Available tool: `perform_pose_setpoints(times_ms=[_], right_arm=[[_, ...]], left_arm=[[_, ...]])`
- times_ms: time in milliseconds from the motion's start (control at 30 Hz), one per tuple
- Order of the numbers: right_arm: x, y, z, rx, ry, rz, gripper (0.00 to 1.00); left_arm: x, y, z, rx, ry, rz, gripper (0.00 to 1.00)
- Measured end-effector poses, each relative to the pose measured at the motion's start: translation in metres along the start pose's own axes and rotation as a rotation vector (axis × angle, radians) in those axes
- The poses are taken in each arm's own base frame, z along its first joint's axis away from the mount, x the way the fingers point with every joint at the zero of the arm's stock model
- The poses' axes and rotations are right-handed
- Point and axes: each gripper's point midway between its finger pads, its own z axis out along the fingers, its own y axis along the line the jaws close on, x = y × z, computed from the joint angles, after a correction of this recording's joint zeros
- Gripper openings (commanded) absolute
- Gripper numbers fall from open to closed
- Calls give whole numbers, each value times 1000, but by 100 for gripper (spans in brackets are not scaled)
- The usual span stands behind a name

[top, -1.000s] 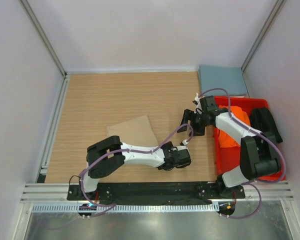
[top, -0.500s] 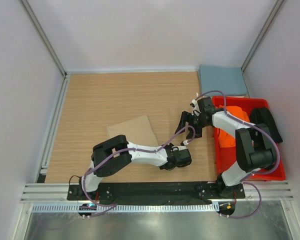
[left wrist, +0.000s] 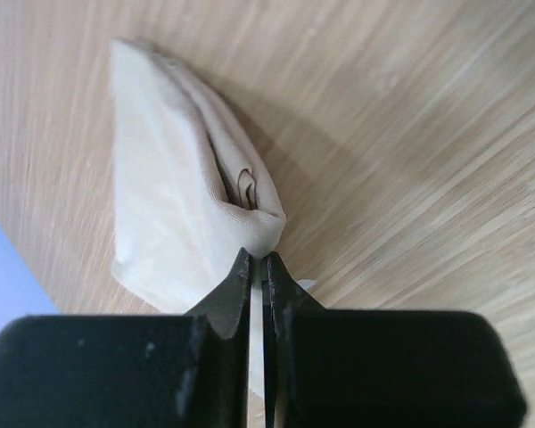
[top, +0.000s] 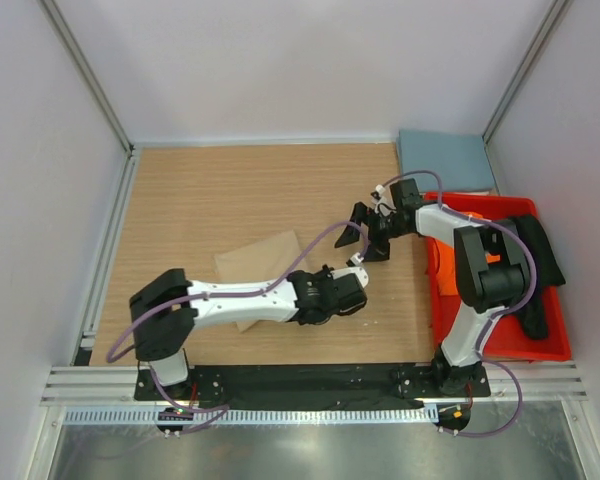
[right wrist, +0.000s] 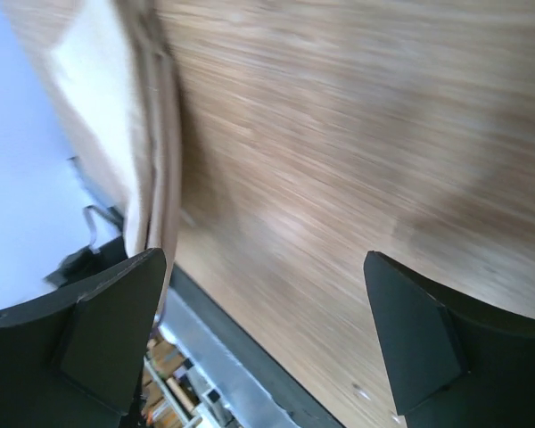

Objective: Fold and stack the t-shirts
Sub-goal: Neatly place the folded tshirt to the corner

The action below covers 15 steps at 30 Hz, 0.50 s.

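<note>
Nearest the arm bases, the left gripper [left wrist: 259, 260] is clenched on a bunched fold of the tan-beige soft cloth t-shirt [left wrist: 174, 205]. In the left wrist view its two black fingers are pinched together on the rounded edge of the fold. The rest of that shirt lies on the light wooden surface [top: 230, 200], left of the centre, as a flat, roughly folded patch, and the white left arm crosses over its near part.

Just beyond and to the right, the right gripper [top: 363, 237] hangs over bare wood with its fingers spread wide and nothing between them. It is apart from the tan shirt.

To the right stands the red rectangular plastic bin [top: 500, 345]. The orange cloth t-shirt [top: 441, 272] lies bunched against its left wall, and the black cloth t-shirt [top: 540, 260] is heaped along its right side.

Farthest away, at the back right corner just beyond the bin, the slate blue-grey t-shirt [top: 445, 160] lies folded into a flat rectangle.
</note>
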Motion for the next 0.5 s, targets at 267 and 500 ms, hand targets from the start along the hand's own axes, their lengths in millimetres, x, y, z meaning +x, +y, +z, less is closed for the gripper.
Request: perform_pose_setpoints(times_ms=[267, 500], right_arm=[[-10, 54, 26, -209, 15, 6, 100], [13, 87, 62, -255, 97, 11, 100]], left_arm=[[-10, 40, -44, 4, -99, -130, 0], [0, 40, -43, 9, -72, -113, 0]])
